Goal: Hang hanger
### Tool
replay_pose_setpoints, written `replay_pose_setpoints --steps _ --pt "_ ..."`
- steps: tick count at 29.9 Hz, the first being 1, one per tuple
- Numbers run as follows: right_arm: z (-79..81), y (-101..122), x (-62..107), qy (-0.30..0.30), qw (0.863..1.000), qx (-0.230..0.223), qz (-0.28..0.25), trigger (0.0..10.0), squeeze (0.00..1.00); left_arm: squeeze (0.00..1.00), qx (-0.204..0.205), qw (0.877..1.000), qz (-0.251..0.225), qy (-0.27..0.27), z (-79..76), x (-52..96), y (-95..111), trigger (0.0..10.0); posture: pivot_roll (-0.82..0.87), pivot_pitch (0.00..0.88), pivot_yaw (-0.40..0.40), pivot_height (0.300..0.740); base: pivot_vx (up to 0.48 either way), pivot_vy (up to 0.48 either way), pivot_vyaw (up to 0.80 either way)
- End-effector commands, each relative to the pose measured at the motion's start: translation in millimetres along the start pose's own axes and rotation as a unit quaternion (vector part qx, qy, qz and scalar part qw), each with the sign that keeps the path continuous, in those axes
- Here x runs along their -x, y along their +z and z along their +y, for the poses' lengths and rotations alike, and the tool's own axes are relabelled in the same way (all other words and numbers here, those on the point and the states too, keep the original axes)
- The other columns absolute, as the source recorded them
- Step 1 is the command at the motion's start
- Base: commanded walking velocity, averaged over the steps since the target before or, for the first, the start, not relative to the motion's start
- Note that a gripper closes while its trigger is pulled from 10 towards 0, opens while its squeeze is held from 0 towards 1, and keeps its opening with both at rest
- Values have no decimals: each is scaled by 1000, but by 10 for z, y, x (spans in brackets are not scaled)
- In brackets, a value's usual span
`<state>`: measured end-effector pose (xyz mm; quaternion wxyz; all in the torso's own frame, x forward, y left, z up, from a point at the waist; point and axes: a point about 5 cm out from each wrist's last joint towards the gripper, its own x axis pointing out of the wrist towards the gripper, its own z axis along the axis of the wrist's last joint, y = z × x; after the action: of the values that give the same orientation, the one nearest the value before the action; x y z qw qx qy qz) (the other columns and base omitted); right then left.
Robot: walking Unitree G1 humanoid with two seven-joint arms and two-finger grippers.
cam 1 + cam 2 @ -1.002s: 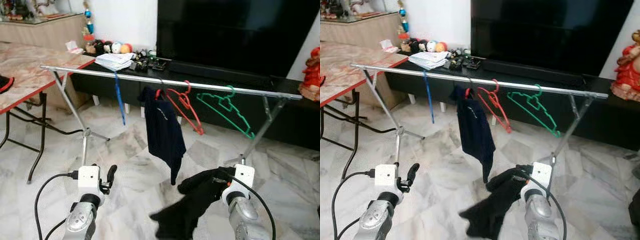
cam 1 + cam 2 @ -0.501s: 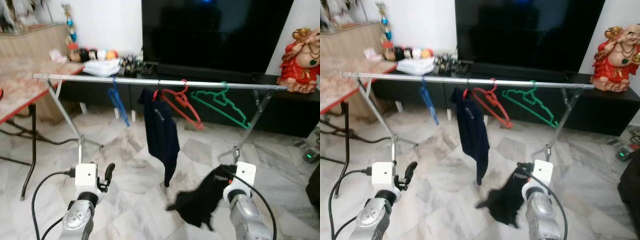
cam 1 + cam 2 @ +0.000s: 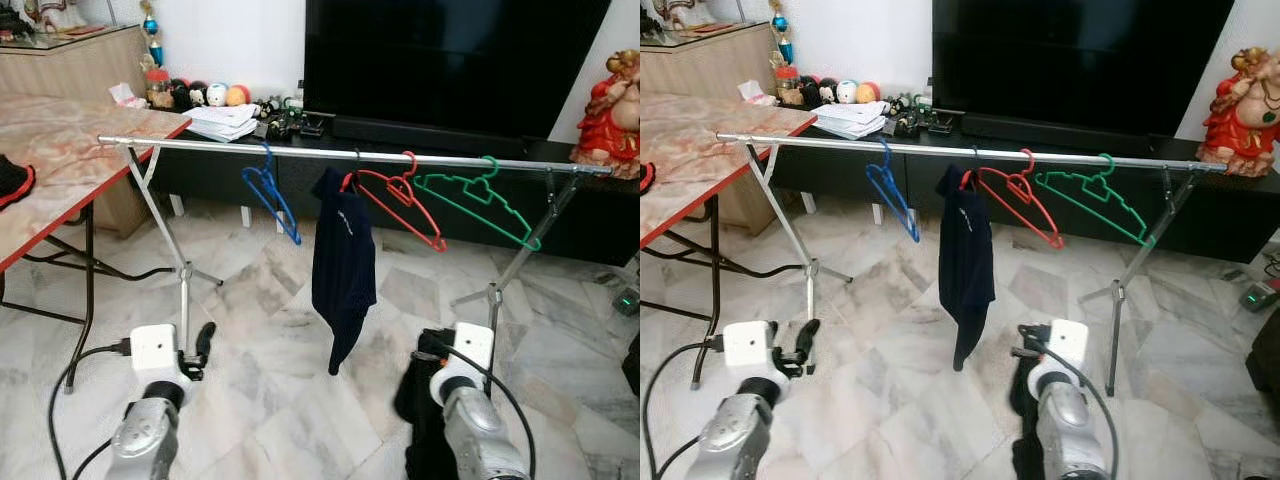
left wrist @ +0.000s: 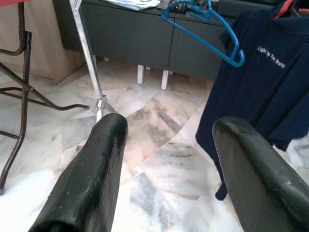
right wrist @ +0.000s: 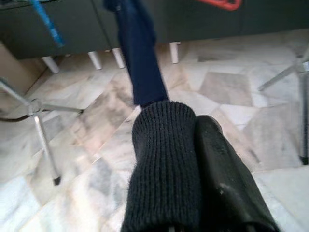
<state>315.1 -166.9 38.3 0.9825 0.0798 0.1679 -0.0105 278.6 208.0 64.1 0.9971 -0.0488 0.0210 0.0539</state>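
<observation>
A silver clothes rail [image 3: 300,152] spans the room in front of me. From it hang a blue hanger [image 3: 272,195], a navy T-shirt [image 3: 343,265], a red hanger [image 3: 400,200] and a green hanger [image 3: 480,200]. My right gripper [image 3: 428,362] is low, to the right of the shirt, and is shut on a black knit garment [image 3: 422,410] that droops below it. In the right wrist view the ribbed knit [image 5: 164,169] lies against one finger [image 5: 222,188]. My left gripper [image 3: 203,345] is low on the left, open and empty, with its fingers [image 4: 91,179] wide apart.
A marble-topped table with a red edge [image 3: 60,170] stands on the left. Behind the rail are a black TV cabinet [image 3: 220,165], a large TV [image 3: 450,60] and a red statue [image 3: 610,110]. The rack's legs [image 3: 185,270] [image 3: 495,290] stand on marble floor.
The whole view has swung about as the camera moved. The black garment, earlier flung out to the left of my right gripper, now hangs straight down under it.
</observation>
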Motion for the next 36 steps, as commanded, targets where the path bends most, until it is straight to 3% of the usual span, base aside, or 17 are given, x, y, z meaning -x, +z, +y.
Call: replay_pose_setpoints --steps 1,36 --pt "-8 17 -10 6 1000 9 -2 10000 0 0 9 1000 3 -9 -44 10 0 10000 83 0 16 740 281 0 0" --pt "83 -119 -3 42 998 49 23 10000 0 0 19 1000 -5 -12 -72 -14 69 10000 95 0 18 740 319 0 0"
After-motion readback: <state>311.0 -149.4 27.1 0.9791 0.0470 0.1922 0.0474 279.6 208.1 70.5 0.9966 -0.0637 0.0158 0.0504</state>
